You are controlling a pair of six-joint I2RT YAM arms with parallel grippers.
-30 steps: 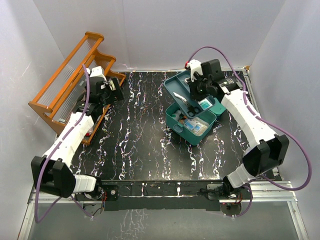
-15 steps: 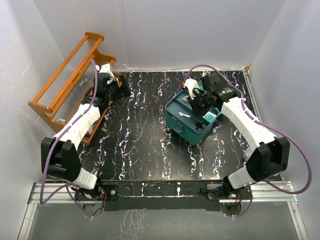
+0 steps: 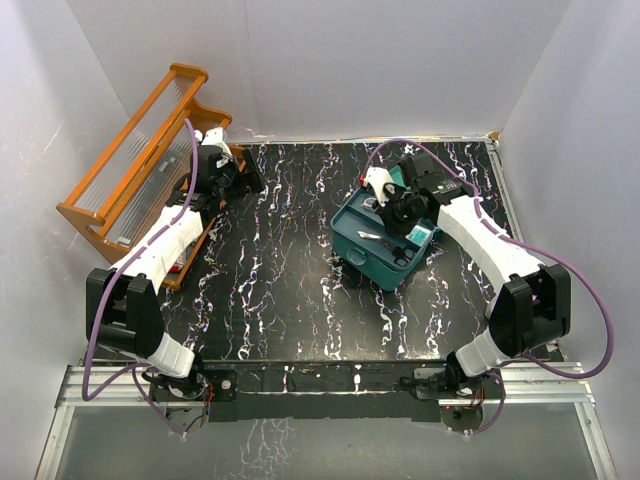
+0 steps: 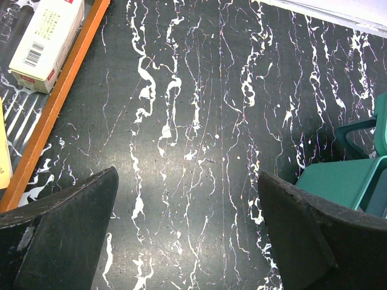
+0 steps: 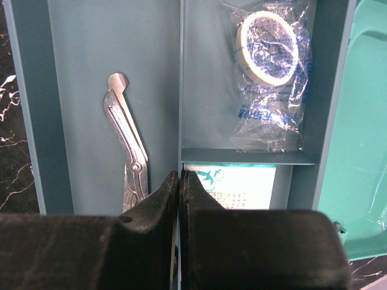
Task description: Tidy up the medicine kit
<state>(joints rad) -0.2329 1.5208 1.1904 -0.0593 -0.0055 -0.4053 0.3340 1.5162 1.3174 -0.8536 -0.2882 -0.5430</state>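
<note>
The teal medicine kit (image 3: 365, 258) stands open at the table's right middle, its paler lid (image 5: 357, 151) lying to the right. An inner tray (image 5: 78, 90) sits on the box and holds metal scissors (image 5: 130, 151), a bagged tape roll (image 5: 266, 42) and a white packet (image 5: 236, 184). My right gripper (image 5: 180, 175) is shut on the tray's middle divider, directly above the kit (image 3: 392, 215). My left gripper (image 4: 187, 181) is open and empty over bare table beside the rack, its dark fingers (image 4: 72, 223) wide apart. The kit's corner (image 4: 344, 181) shows at that view's right edge.
An orange wooden rack (image 3: 140, 150) stands at the back left, its bottom rail (image 4: 54, 103) beside my left gripper. A white carton (image 4: 48, 39) lies inside the rack. White walls enclose the black marbled table (image 3: 290, 270) on three sides.
My right gripper has lowered the tray from above the box down onto it. My left arm has stretched further back along the rack and its gripper now faces the table.
</note>
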